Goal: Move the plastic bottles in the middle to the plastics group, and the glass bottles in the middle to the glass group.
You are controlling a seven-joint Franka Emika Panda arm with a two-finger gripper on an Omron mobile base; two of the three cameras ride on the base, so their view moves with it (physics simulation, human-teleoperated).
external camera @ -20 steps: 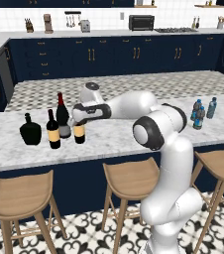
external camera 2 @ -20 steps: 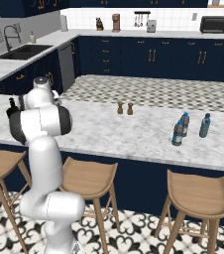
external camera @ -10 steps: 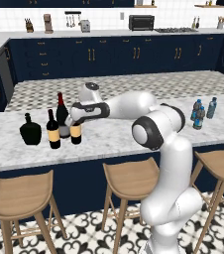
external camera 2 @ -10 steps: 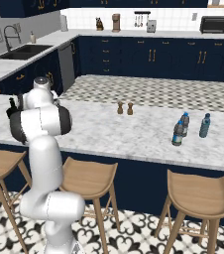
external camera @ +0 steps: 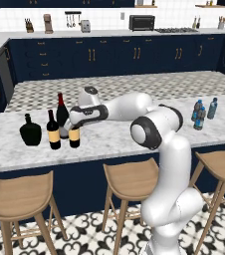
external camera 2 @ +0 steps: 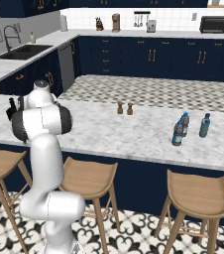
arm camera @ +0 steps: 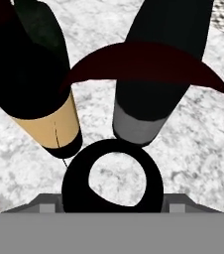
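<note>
My gripper [external camera: 75, 121] is shut on the neck of the shorter wine bottle with the yellow label [external camera: 74, 137], which stands upright on the marble counter. The hand view looks down on its round dark top [arm camera: 74, 186]. Just left of it stands the red-capped bottle with the tan label [external camera: 53, 131] [arm camera: 44, 99], and further left the squat black flask [external camera: 30, 131]. The tall red-capped bottle with the grey label [external camera: 61, 111] [arm camera: 153, 94] stands close behind. Three small blue water bottles [external camera: 199, 115] [external camera 2: 179, 132] cluster at the counter's right end.
The marble counter [external camera: 114, 137] has a front edge with three wooden stools [external camera: 132, 177] below it. Salt and pepper shakers [external camera 2: 124, 108] sit mid-counter in the right base view. My arm's elbow [external camera: 152, 132] hangs over the counter's middle.
My gripper has carried the yellow-label bottle a little to the left, closer to the tan-label bottle. The other bottles have stayed put.
</note>
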